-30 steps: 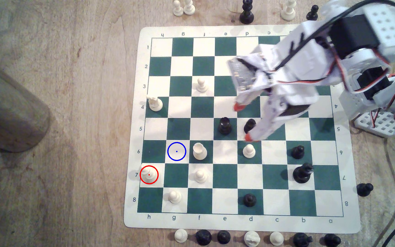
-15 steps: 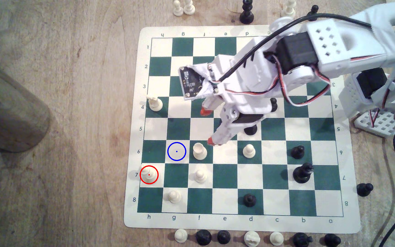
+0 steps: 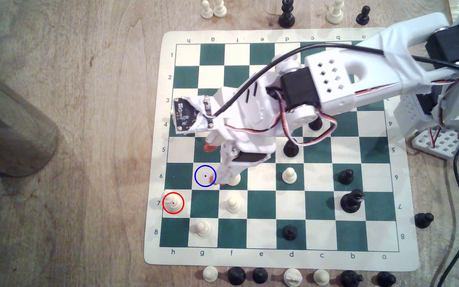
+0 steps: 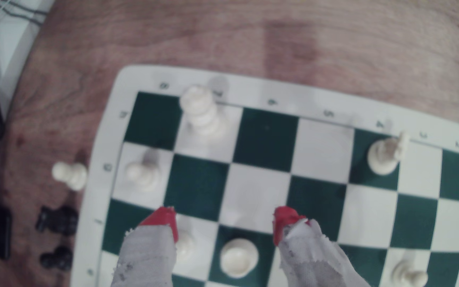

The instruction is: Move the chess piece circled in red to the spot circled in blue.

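Over the board's lower-left squares in the exterior view, the gripper (image 3: pixel 210 163), jaws wide and empty, has swept from mid-board toward the blue ring (image 3: pixel 205 175), so the ringed piece (image 3: pixel 173 202), untouched, lies near at seven o'clock.

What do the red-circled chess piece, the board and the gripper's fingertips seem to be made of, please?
The chess piece circled in red looks like smooth cream plastic with a soft sheen. The board seems a thin flexible printed mat, with rounded corners and slightly wavy edges. The open gripper's fingertips look coated in red rubber or tape, above frayed whitish wrapping; uncertain.
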Robot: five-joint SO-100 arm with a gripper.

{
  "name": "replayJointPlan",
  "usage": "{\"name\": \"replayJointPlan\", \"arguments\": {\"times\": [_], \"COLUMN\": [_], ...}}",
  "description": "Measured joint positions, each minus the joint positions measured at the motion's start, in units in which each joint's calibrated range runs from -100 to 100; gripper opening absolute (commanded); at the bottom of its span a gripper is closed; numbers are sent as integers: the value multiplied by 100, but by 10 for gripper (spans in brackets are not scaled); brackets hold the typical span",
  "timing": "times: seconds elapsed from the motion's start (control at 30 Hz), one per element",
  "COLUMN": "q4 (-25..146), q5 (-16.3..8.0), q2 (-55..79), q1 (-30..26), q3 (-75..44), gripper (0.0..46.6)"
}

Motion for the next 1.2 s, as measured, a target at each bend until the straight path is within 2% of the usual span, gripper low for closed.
{"name": "replayJointPlan", "arguments": {"times": [0.3, 0.63, 1.2], "q4": [-733, -1602, -1785], "q5": [-83, -342, -361], "q2": [478, 1064, 1919], "q1": [88, -118, -229], "q3": [-18, -145, -1003], "gripper": [194, 191, 188]}}
